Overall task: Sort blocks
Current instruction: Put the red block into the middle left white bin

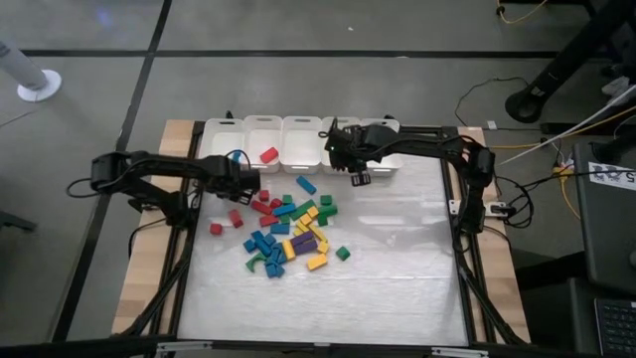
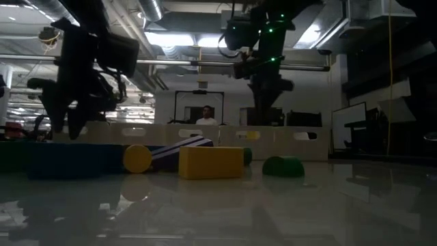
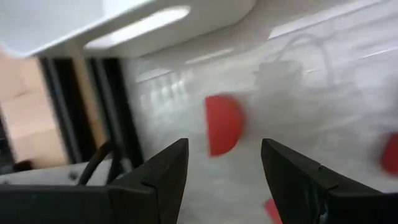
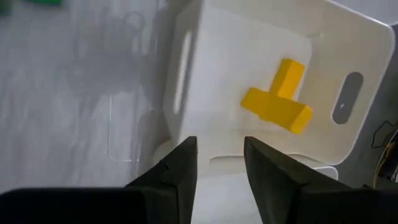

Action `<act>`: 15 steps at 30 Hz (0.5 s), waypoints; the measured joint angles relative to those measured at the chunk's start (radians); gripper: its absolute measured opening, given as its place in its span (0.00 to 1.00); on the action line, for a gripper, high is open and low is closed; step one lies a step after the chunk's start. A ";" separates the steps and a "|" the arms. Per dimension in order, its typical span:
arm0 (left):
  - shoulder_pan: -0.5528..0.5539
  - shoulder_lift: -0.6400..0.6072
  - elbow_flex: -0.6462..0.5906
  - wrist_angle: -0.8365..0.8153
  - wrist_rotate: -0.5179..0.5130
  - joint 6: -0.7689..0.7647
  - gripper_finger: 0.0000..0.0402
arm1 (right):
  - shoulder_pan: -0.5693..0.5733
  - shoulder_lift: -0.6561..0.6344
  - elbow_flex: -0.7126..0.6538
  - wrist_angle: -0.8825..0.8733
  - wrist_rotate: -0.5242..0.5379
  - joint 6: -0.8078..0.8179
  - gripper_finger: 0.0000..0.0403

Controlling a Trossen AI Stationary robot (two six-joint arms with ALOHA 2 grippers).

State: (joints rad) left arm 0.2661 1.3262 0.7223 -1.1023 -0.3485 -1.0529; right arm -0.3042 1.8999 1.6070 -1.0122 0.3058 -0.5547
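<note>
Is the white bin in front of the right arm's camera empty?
No, the white bin already holds two yellow blocks lying crossed on its floor.

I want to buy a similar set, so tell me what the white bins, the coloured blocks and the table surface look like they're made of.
White bins: likely moulded plastic, going by the smooth walls, rounded corners and slot handles.
Blocks: solid colour with crisp edges, as on the yellow blocks in a bin; painted wood or plastic, can't tell which.
Table surface: glossy pale sheet that mirrors the ceiling lights, perhaps laminate or plastic film, over a wooden board.
</note>
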 joint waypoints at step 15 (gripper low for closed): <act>0.110 0.019 -0.054 0.086 0.062 0.066 0.48 | 0.017 0.000 0.000 -0.092 -0.037 0.058 0.33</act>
State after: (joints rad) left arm 0.3758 1.3453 0.6686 -1.0160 -0.2865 -0.9867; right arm -0.2871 1.8996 1.6073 -1.1043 0.2687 -0.4971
